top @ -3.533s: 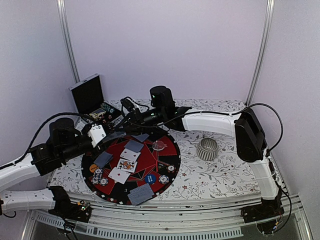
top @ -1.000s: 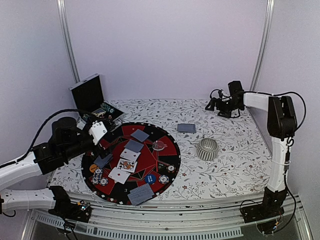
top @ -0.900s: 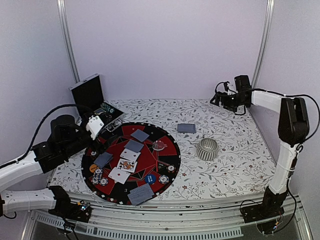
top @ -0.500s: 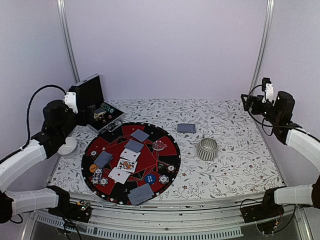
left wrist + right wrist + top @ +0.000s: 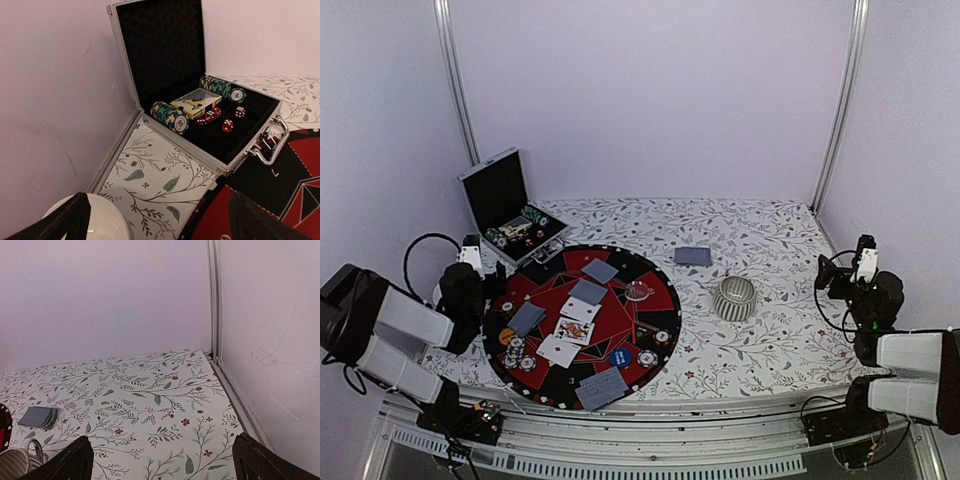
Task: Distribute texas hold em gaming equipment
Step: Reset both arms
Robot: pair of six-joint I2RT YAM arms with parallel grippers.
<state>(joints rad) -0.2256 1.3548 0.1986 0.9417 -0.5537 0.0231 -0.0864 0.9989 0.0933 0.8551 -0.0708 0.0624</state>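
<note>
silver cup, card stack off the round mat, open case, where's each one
silver cup (image 5: 735, 303), top external view, on its ribbed wall
card stack (image 5: 692, 256), top external view, middle of the top card's grey-blue back
open case (image 5: 165, 55), left wrist view, on the black lining of the raised lid

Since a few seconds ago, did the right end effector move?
Yes. The right end effector went from the round mat's far edge to the near-right side of the silver cup.
</note>
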